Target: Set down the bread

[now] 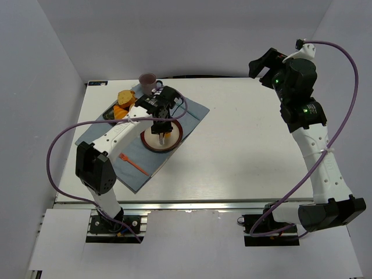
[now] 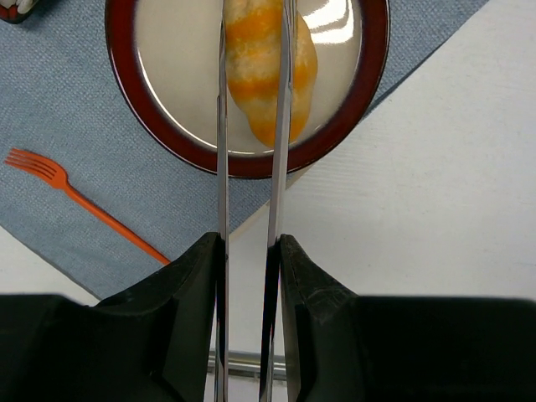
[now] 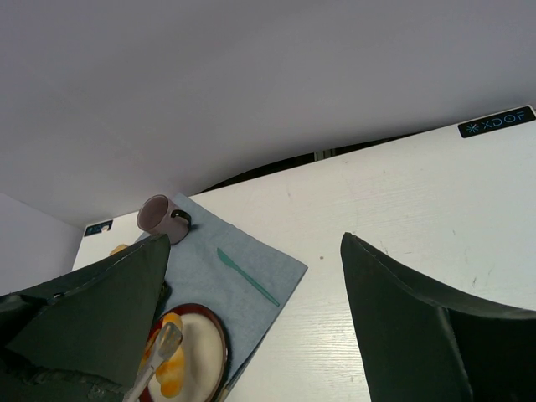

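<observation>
Our left pincer (image 1: 161, 136) holds metal tongs at the bread (image 2: 251, 84), and the plate (image 2: 364, 75) lies directly beneath their tips, likely for release there. Our right pincer (image 3: 255, 239) hangs spread, holding nothing.

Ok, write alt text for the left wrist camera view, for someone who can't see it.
Two thin metal arms of tongs held by the left gripper run along the bread, a yellow-orange striped roll, over a red-rimmed plate; whether they grip it is unclear. The plate sits on a blue mat, with an orange fork to its left.
</observation>
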### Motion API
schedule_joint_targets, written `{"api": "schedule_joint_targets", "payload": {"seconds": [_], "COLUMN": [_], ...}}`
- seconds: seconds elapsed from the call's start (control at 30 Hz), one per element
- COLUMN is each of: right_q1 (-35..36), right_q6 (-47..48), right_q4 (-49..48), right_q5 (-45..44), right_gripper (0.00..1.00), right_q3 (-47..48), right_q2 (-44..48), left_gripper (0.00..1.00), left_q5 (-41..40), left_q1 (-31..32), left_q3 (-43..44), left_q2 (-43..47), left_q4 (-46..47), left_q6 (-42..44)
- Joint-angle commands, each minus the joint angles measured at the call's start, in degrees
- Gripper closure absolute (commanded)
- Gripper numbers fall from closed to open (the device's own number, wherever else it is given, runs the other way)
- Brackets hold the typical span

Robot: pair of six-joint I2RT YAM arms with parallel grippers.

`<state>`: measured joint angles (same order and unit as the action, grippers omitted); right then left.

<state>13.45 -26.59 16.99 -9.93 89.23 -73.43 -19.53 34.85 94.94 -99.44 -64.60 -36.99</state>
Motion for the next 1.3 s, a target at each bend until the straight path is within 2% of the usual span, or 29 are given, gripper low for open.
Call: {"api": "schedule_joint_targets", "payload": {"seconds": [0.0,0.23,0.37,0.43,0.5,1.07,1.27], "right_q1": [-0.45,-0.53,-0.45,-0.45,-0.45,-0.45,-0.45], "right_q6": [0.05,0.13,-0.13,-0.13,-0.30,-0.48,-0.48], "right_q4": [-1.17,-1.17,-1.17,-1.26,-1.26,-1.35,-1.17], "right_q5": [0.27,0.44,0.62,0.79,0.97,1.41,1.15], "right_gripper": [0.11,0.11,0.11,0.11,0.11,0.11,0.11], "right_q3": [0.59,0.51,0.42,0.51,0.59,0.42,0.42], "right_q2": [1.36,1.36,1.10,1.01,0.83,0.48,0.57], "left_gripper": [0.90,0.83,0.67,0.52,0.47,0.37,0.40], "left_q5": [-1.74,-3.41,-2.53,-2.79,-2.71,-3.59,-5.69], "left_q1": [0.04,0.04,-0.05,0.04,-0.05,0.04,0.04], "left_q3": [-1.85,-3.09,-3.35,-3.09,-3.00,0.86,4.99], "left_q2": [1.00,0.48,0.47,0.47,0.56,0.30,0.03], "left_q4": [1.66,0.70,0.61,0.35,0.53,-2.81,-5.71], "left_q6": [0.17,0.08,-0.01,-0.01,0.08,-0.36,-0.36]}}
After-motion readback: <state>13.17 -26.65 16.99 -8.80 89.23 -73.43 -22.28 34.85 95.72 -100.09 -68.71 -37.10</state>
